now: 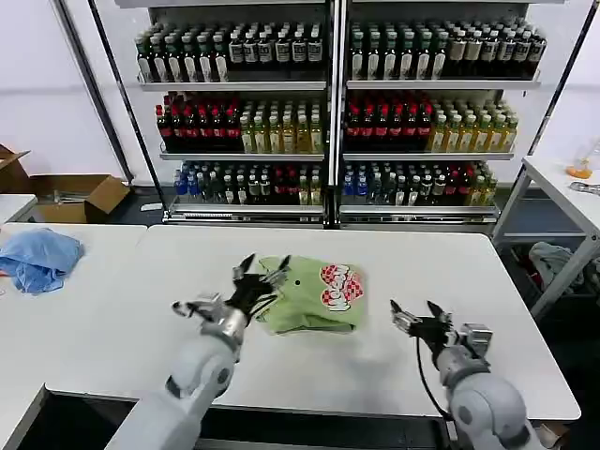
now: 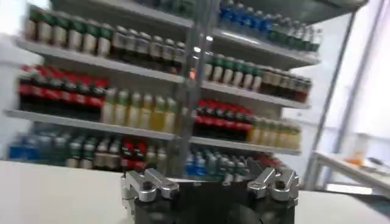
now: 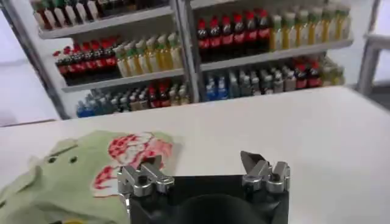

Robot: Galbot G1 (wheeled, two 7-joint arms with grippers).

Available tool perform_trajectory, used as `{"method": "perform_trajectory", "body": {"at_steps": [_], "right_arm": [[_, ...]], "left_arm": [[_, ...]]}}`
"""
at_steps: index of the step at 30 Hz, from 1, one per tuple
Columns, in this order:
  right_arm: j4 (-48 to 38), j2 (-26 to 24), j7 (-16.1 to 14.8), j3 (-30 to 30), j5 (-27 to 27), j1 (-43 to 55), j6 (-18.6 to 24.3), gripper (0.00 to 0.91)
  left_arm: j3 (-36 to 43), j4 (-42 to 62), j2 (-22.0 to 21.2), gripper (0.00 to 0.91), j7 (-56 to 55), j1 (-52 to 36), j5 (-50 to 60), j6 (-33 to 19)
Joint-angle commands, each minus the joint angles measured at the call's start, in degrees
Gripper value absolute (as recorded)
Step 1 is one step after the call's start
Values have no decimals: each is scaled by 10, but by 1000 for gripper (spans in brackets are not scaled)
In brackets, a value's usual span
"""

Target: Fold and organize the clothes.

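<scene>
1. while its jaws stand spread wide and hold nothing, the left gripper (image 1: pixel 261 269) hovers over the near-left edge of the shirt (image 1: pixel 314 295), fingertips pointing toward the collar side; they do not touch the fabric.
2. jaws likewise parted and empty, the right gripper (image 1: pixel 417 314) hangs low above bare table (image 1: pixel 422 262), just off the shirt's right side and apart from it.
3. judged from this, the garment looks mostly folded, and the step in hand seems to be tidying or a last fold; doing it well likely means bringing the left fingers down onto the loose left edge, pinching all layers together, and keeping the cloth flat so the bundle does not spring open.
4. the right gripper would probably serve best by pinning the opposite edge.
5. the shirt lies near the middle of the white table, bunched into a rough compact rectangle, light green and soft, with small dark buttons near the collar and a red-and-white printed graphic (image 1: pixel 341 284) facing up on its right half.
6. edges look rumpled, not squared.
</scene>
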Motion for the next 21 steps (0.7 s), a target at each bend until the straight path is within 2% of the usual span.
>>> {"method": "perform_trajectory", "body": {"at_steps": [1, 6, 14, 17, 18, 19, 20, 21], "right_arm": [[-143, 67, 39, -118, 43, 152, 0, 907], [-211, 102, 56, -134, 40, 196, 0, 907], [-270, 132, 59, -144, 37, 223, -2, 907], [-282, 138, 61, -145, 38, 229, -2, 433], [-287, 139, 65, -145, 39, 231, -2, 141], [-287, 139, 67, -145, 39, 231, -2, 50], [-288, 138, 69, -146, 40, 230, -2, 0], [-287, 137, 71, -146, 41, 230, -2, 0]], "left_arm": [[-120, -78, 23, 907, -6, 194, 102, -29], [-129, -91, 22, 907, -6, 213, 99, -29], [-130, -98, 20, 907, -5, 223, 98, -30], [-129, -97, 20, 907, -4, 222, 97, -29], [-128, -97, 21, 907, -4, 221, 96, -29], [-128, -97, 21, 907, -4, 221, 95, -29], [-128, -97, 21, 907, -4, 220, 95, -29], [-127, -96, 21, 907, -4, 220, 94, -28]]}}
